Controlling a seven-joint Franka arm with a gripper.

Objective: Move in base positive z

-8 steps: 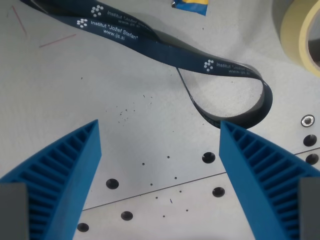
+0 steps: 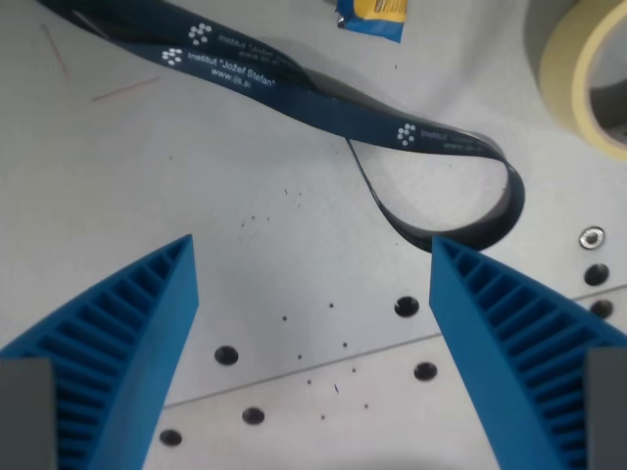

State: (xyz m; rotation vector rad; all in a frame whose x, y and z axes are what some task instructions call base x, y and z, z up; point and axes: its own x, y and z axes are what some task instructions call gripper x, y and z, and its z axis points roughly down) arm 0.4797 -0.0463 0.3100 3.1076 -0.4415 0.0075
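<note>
The gripper [image 2: 312, 257] hangs over a grey table [image 2: 147, 186] with its two blue ribbed fingers [image 2: 118, 338] spread wide and nothing between them; below the gap lie only bare surface, a few dark specks and a row of bolt holes [image 2: 408, 307] along a thin seam. The task has no object of its own: it asks only for a straight rise along the base's vertical axis, so what matters is the arm itself, which looks down almost squarely from above. A dark blue lanyard [image 2: 323, 103] printed with "Institut Jožef Stefan" runs from the table's far left corner toward the right and curls into a loop whose near end passes just behind the tip of the finger on the wrist view's right. Whether it touches that tip cannot be told from here. A tape roll [image 2: 578, 83] sits at the far right corner and a small blue-and-yellow packet [image 2: 372, 15] at the far edge, both well apart from the fingers. To do the lift well, the arm should likely keep its wrist angle fixed, add no sideways drift, and leave the fingers spread as they are. The one risk seems to be the loop snagging on the right fingertip; a clean vertical path ought to clear it.
</note>
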